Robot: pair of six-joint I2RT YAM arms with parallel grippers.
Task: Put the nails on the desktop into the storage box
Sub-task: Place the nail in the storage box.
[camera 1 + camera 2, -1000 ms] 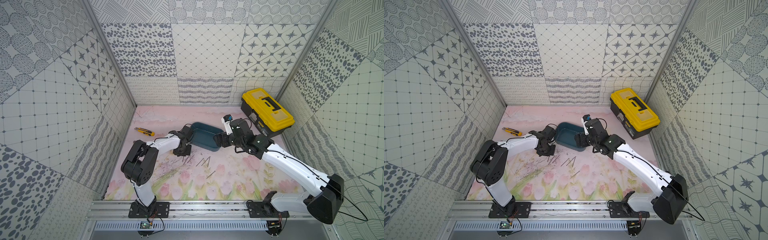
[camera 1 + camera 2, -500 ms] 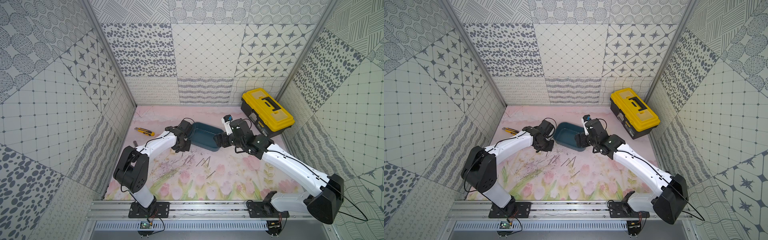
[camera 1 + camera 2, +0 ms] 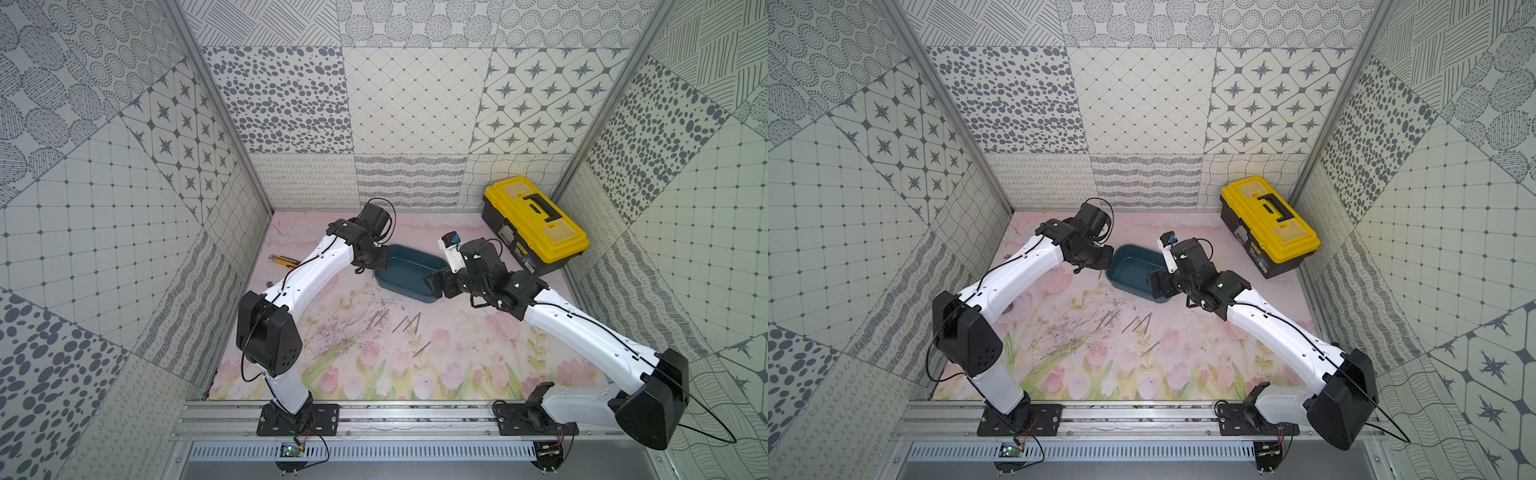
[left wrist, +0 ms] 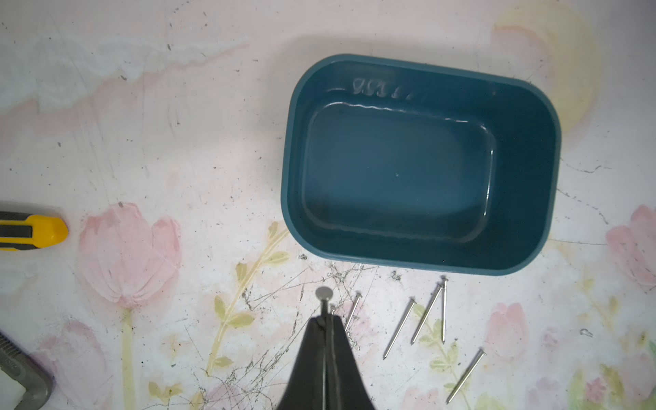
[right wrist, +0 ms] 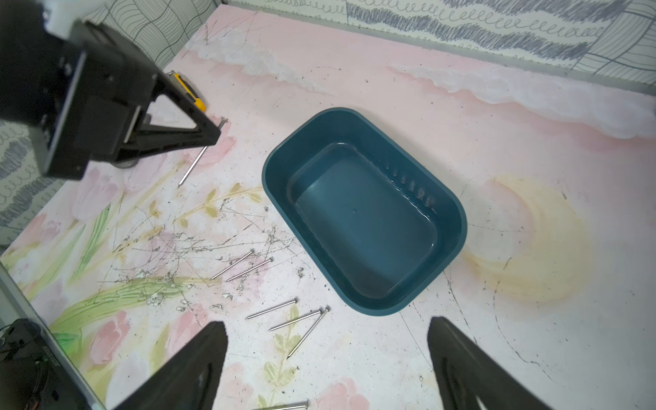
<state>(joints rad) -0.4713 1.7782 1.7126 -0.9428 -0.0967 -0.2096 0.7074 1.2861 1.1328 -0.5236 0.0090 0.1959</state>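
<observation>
Over the flowered desktop [image 3: 457, 365], the left arm has lifted off the surface in the last second and swung toward the back. Its left gripper [image 5: 213, 133] now hangs just beside one short end of the storage box [image 3: 395, 284], not yet above it. The right arm hasn't budged, and the right gripper [image 5: 326, 324] is spread wide and empty at the box's other end. The box is bare inside. The left gripper's jaws are pinched tight on one nail [image 5: 193, 165], which slants down below the tips, clear of the desktop. Six more nails [image 5: 271, 309] lie loose in front of the box. I'd say the first pick has worked, and what's left for this nail is a short carry over the rim and a release.
</observation>
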